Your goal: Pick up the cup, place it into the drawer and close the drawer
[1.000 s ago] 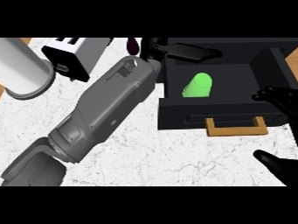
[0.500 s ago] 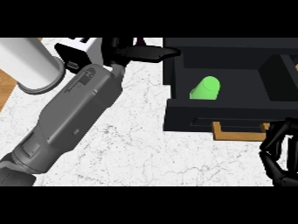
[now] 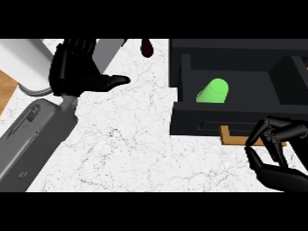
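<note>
The bright green plastic cup (image 3: 213, 91) stands upside down inside the open black drawer (image 3: 183, 76). Left hand (image 3: 76, 70) fingers relaxed apart; right hand (image 3: 286, 151) fingers curled, empty.

White cylinder (image 3: 19, 63), dark obj (image 3: 146, 46) top edge.
</note>
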`<state>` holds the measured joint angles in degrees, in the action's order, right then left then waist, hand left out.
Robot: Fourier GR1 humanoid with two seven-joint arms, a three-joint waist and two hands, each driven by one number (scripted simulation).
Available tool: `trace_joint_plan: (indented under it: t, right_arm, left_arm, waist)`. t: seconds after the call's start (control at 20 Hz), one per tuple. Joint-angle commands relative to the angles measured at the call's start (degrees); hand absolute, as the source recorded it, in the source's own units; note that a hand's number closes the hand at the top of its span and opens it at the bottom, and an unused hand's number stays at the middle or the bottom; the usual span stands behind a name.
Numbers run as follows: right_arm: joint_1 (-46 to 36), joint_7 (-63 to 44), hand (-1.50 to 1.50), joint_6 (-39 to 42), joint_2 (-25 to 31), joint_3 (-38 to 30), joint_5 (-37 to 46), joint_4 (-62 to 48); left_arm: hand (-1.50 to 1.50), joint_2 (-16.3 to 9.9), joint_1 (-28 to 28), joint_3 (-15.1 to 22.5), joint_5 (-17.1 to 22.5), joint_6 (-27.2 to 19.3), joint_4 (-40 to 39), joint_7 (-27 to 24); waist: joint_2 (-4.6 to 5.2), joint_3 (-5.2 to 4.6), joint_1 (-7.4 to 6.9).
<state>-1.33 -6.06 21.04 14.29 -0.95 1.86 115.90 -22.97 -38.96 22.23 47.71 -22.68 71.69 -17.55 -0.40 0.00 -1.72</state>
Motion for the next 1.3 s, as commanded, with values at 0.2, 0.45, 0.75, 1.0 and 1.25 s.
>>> trace_joint_plan:
  t: [0.2,0.45,0.75,1.0,1.25]
  right_arm:
    - [-2.9,7.4,1.5,0.3,6.0,6.8,19.3,-4.5]
    - [-6.4,10.7,1.5,-3.9,5.9,11.4,29.8,-13.8]
    - [-12.0,16.6,-1.5,-10.9,2.1,13.7,38.0,-29.9]
    - [-17.1,21.4,-1.5,-14.9,1.2,12.8,42.3,-44.7]
    - [-22.8,23.4,-1.5,-19.0,-3.3,12.7,45.9,-57.0]
  left_arm:
    - [-1.5,-5.4,14.8,-2.3,1.2,4.3,10.6,-1.0]
    - [-1.5,-10.2,20.8,-7.2,2.6,11.4,12.5,-2.4]
    - [-1.5,-10.6,30.4,-9.0,0.9,14.0,18.3,-3.9]
    - [-1.5,-10.7,31.0,-13.4,1.6,17.9,15.5,-3.0]
    - [-1.5,-9.2,30.9,-16.9,0.2,22.3,12.1,-3.1]
  waist:
    - [0.11,0.0,-0.69]
    - [0.38,-0.02,0.18]
    - [0.43,0.02,0.42]
    - [0.54,0.03,0.62]
    - [0.55,0.02,1.02]
